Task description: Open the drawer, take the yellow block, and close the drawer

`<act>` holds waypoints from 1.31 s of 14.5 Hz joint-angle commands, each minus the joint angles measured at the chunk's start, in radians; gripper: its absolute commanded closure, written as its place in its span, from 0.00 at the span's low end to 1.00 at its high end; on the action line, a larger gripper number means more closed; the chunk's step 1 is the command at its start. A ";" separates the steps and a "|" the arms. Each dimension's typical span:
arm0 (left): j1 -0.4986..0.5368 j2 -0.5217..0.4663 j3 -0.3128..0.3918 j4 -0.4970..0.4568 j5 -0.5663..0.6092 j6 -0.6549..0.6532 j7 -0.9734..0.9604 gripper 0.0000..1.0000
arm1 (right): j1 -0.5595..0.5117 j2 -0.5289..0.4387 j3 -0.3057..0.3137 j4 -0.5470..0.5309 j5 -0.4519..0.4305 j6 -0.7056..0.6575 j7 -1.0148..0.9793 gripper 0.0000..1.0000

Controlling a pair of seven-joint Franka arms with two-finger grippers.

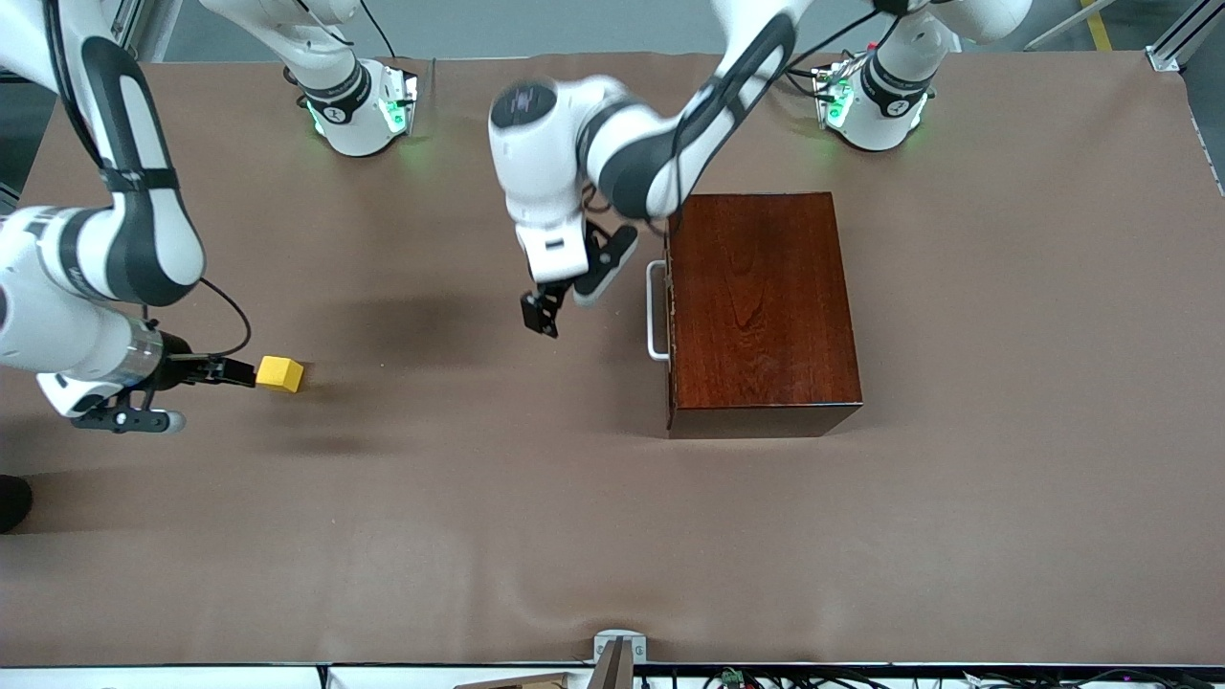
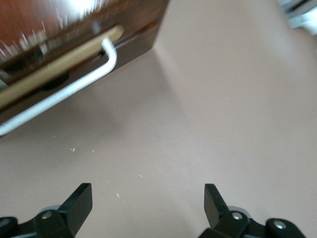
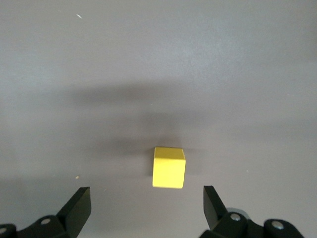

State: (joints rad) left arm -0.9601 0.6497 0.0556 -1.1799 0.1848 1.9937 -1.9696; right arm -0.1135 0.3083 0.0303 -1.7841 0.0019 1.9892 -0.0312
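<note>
The yellow block (image 1: 279,373) (image 3: 169,167) lies on the brown table cover toward the right arm's end. My right gripper (image 1: 233,371) (image 3: 146,208) is high above it and open; the cube sits well below the fingertips, not between them. The dark reddish-brown box (image 1: 761,311) (image 2: 74,20) stands mid-table with its drawer pushed in; only the pale front edge (image 2: 54,67) and the white bar handle (image 1: 656,311) (image 2: 64,91) show. In front of the handle my left gripper (image 1: 541,314) (image 2: 147,203) hangs open over the table, a short gap away, holding nothing.
Both arm bases (image 1: 359,105) (image 1: 876,100) stand along the edge of the table farthest from the front camera. A small metal bracket (image 1: 617,651) sits at the edge nearest that camera. Bare brown cover (image 1: 574,526) spreads around the box.
</note>
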 commanded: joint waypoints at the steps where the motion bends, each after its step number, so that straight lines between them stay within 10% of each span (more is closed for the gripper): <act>1: 0.026 -0.151 0.004 -0.052 -0.018 -0.085 0.139 0.00 | 0.015 -0.020 -0.001 0.084 0.001 -0.088 -0.009 0.00; 19: 0.650 -0.565 0.000 -0.201 -0.179 -0.502 1.353 0.00 | 0.101 -0.261 0.000 0.270 0.001 -0.424 -0.047 0.00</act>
State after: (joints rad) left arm -0.3477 0.1223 0.0651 -1.3277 0.0219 1.5106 -0.6892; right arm -0.0273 0.0806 0.0326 -1.5005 0.0023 1.5806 -0.0586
